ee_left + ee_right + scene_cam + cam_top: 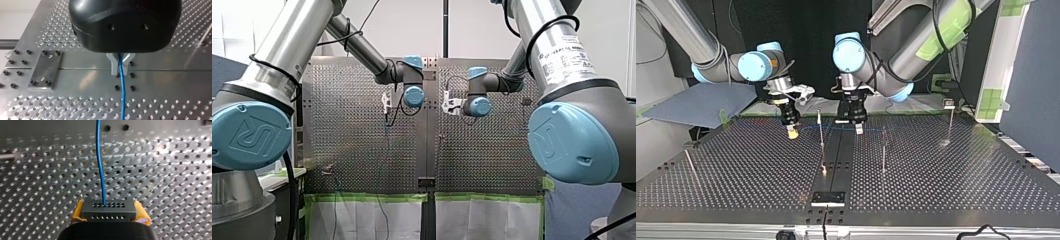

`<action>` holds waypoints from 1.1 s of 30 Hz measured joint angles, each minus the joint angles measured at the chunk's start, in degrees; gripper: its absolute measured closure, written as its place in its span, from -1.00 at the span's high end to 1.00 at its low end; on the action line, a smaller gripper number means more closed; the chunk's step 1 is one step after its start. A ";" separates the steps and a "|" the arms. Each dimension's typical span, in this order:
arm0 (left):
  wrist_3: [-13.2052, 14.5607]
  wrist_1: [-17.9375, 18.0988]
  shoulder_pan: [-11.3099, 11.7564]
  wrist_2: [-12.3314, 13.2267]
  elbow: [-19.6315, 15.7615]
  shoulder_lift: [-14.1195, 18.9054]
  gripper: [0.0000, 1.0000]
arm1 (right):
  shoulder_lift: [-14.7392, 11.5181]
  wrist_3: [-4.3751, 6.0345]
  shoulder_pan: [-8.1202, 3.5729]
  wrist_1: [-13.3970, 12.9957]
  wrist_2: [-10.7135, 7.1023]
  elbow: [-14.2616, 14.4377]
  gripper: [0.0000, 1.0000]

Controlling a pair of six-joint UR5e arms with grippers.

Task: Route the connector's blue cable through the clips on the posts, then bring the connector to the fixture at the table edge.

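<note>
Both claws engaged; blue cable (122, 92) spans between them above the tabletop (946, 170).
Finding: right claw (110, 216) grasps the connector (109, 208); left claw (120, 65) is clenched on the blue cable. Advise even tension and a slow, level approach to the nearest post (821, 132).

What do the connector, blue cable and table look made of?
The connector: matte dark grey, probably moulded plastic, with neat hole rows. The blue cable: thin, glossy, smoothly bent, likely plastic-insulated wire. The table: bare perforated metal, brightly reflective.
</note>
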 joint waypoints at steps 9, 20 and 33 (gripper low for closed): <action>-0.10 3.01 -0.62 0.10 -4.06 -0.26 -0.77 | 0.00 -0.26 -0.07 0.78 1.56 2.27 -1.00; -0.49 5.17 -1.69 0.24 -4.87 -3.72 -0.77 | 0.00 -0.70 -0.06 0.42 1.80 4.79 -1.00; -0.33 5.60 -2.05 0.28 -4.87 -4.92 -0.77 | -0.06 -1.66 0.41 -0.43 1.93 7.77 -1.00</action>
